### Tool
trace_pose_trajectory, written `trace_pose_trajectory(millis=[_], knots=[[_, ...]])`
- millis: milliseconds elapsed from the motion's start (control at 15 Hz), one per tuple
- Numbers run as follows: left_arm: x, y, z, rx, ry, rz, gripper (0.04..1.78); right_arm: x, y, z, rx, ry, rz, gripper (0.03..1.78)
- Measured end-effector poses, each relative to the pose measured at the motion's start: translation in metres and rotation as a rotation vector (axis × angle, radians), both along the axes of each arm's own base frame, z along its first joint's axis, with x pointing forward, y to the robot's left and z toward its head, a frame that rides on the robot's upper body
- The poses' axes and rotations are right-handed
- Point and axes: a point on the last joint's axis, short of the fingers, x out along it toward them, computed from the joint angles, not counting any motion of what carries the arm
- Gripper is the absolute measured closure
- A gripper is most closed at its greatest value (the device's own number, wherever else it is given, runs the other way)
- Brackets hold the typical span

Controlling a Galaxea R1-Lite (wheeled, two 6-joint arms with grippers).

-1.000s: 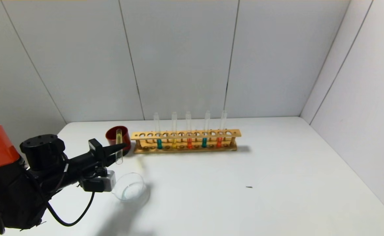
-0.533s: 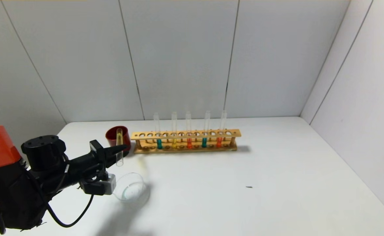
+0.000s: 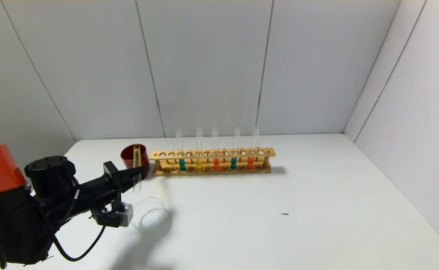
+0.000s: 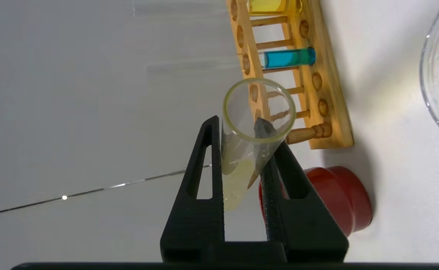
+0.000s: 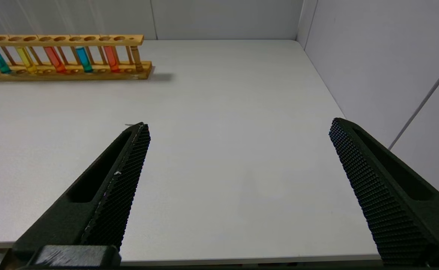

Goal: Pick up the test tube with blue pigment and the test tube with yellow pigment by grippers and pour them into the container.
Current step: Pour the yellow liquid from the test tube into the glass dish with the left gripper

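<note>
- Left gripper (image 3: 138,171) pinches the yellow tube (image 3: 137,168) mid-length; tube near vertical, mouth low, yellow film at its upper end, above the surface (image 3: 241,210) between red cup (image 3: 129,154) and dish (image 3: 150,213).
- Blue tube (image 3: 182,163) stands in the rack (image 3: 212,153).
- Right gripper (image 5: 238,150) spread wide, parked well above the table.
- Versus a second ago: the gripper's white module (image 3: 120,219) sits lower, uncovering more of the dish's rim.

— Looks like a lab bench mock-up: wooden test tube rack (image 3: 212,162) beyond the left gripper (image 3: 138,171), coloured liquids in glass tubes.

— Agreed. Plain white table (image 3: 279,210), bare grey panel walls (image 3: 204,67) behind the rack.
</note>
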Motion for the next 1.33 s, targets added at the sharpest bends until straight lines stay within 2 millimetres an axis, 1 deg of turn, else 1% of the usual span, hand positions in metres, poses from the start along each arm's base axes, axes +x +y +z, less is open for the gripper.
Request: trace_pose_trajectory(millis=[133, 333, 600, 1333], knots=[[-0.002, 0.000, -0.005, 0.002, 0.016, 0.005, 1.49, 0.000, 0.000, 0.000, 0.000, 0.000, 0.000, 0.06], [0.000, 0.000, -0.009, 0.013, 0.020, 0.010, 1.49, 0.000, 0.000, 0.000, 0.000, 0.000, 0.000, 0.06], [0.007, 0.001, -0.011, 0.026, 0.004, 0.024, 1.49, 0.000, 0.000, 0.000, 0.000, 0.000, 0.000, 0.06], [0.016, 0.001, -0.019, 0.122, -0.070, 0.021, 1.49, 0.000, 0.000, 0.000, 0.000, 0.000, 0.000, 0.06]])
